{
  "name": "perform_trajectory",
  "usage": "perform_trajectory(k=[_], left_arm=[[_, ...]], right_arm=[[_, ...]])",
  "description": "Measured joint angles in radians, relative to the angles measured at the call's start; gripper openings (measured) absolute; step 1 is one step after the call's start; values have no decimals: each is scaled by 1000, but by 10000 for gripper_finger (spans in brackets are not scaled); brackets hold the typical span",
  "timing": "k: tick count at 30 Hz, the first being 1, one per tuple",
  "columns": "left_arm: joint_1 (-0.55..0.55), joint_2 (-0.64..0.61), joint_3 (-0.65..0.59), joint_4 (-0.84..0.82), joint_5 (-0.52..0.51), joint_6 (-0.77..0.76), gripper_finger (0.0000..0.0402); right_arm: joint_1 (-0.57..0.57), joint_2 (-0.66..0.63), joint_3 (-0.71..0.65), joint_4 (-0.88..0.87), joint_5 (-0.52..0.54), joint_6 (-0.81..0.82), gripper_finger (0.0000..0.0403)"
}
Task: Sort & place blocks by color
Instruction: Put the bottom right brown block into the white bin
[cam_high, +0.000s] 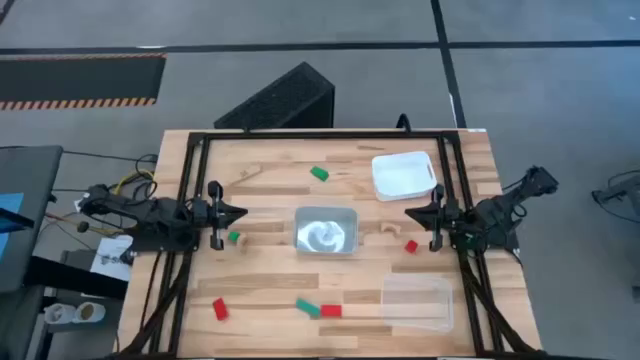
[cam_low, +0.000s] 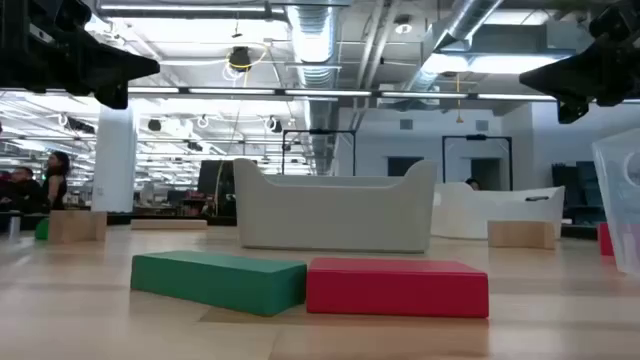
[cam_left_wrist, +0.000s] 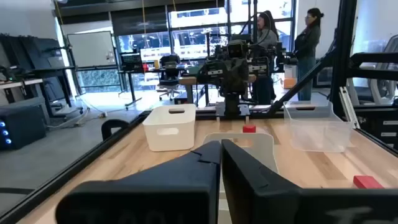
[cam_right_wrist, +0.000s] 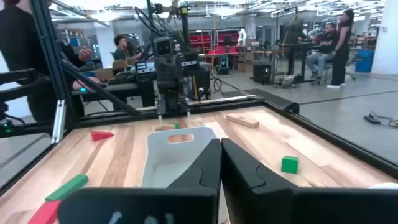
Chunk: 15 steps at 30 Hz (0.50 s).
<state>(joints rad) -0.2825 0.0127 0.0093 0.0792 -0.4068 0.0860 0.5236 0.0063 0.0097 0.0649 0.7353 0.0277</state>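
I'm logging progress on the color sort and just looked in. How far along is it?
Nothing looks done: no block shows in the white tray or clear tray, and the silvery tray is hard to read. Nothing is in hand: the left gripper and right gripper hover shut at the table's sides. Still loose: green blocks, red blocks, and wood blocks.

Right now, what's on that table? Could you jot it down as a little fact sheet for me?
Trays: white plastic tray, silvery centre tray, clear plastic tray
Red blocks: three
Green blocks: three
Blocks in trays: none
Left gripper: fingers shut, empty, at the table's left
Right gripper: fingers shut, empty, at the table's right
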Motion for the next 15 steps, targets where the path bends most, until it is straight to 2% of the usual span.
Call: perform_trajectory(k=[10, 15], left_arm=[[0, 0, 0, 0, 0, 0, 0], [0, 0, 0, 0, 0, 0, 0]], right_arm=[[-68, 0, 0, 27, 7, -3, 33], [-135, 0, 1, 128, 121, -28, 33]])
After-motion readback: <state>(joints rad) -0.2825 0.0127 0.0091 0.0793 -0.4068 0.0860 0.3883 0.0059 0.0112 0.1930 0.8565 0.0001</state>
